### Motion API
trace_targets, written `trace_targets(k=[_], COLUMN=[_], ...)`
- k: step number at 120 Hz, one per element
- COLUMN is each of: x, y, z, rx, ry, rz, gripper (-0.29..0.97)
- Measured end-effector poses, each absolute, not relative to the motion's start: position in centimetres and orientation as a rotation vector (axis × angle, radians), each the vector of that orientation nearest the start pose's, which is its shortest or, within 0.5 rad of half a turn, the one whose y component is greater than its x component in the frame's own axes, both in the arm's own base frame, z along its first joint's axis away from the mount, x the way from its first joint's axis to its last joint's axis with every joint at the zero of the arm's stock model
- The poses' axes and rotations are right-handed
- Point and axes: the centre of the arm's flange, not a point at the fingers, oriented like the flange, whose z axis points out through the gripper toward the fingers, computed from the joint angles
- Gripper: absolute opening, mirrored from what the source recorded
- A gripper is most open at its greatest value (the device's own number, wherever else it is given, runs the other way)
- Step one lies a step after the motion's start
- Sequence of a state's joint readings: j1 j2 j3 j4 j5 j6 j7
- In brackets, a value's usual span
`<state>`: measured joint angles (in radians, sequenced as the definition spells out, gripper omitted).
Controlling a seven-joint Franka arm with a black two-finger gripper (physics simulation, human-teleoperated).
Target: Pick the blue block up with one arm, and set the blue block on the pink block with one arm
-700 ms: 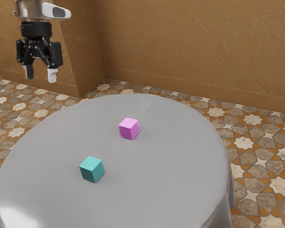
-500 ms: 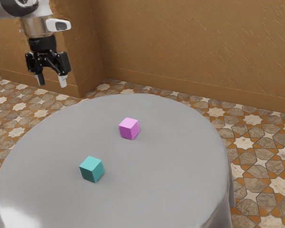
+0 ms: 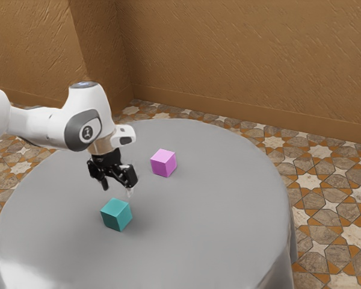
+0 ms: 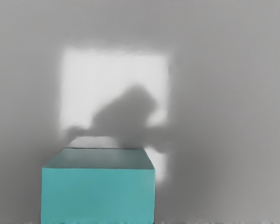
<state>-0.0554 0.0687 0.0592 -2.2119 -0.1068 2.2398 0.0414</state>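
PICKUP POISED: The blue block [image 3: 116,215], a teal-shaded cube, sits flat on the round grey table [image 3: 228,198]. In the exterior view it lies in the table's 7 o'clock part, with one corner turned toward the camera. My fingers [image 3: 117,188] hang just above it, spread apart and pointing down, with nothing between them. A gap shows between their tips and the block's top face, and they hover a little toward 12 o'clock of the cube rather than squarely over it.

In the wrist view the blue block [image 4: 98,186] lies close under my hand, with its top face and one side face visible, square to the camera. Beyond it on the table [image 4: 233,93] lies a bright square patch of light [image 4: 93,84], and the dark shadow [image 4: 126,116] of my hand falls across that patch.

The pink block [image 3: 163,162] rests at about 1 o'clock from the blue block, well apart from it and near the table's middle. My white arm [image 3: 42,123] reaches in from 9 o'clock of the exterior view, its elbow bent above the table's rim. Behind the table a brown textured wall [image 3: 246,54] meets a floor [image 3: 331,168] of star-patterned tiles.
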Motion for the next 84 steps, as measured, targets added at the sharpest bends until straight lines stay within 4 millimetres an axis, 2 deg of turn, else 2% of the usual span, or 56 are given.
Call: trace_targets(k=[13, 28, 84], x=[51.8, 51.3, 51.1], y=[-0.9, -1.7, 0.1], z=[32.9, 32.1, 30.4], rx=[-3.218, -3.216, -3.212], ry=[-0.031, -0.008, -0.06], rz=[0.062, 0.053, 0.07], gripper=[0.66, 0.65, 0.65])
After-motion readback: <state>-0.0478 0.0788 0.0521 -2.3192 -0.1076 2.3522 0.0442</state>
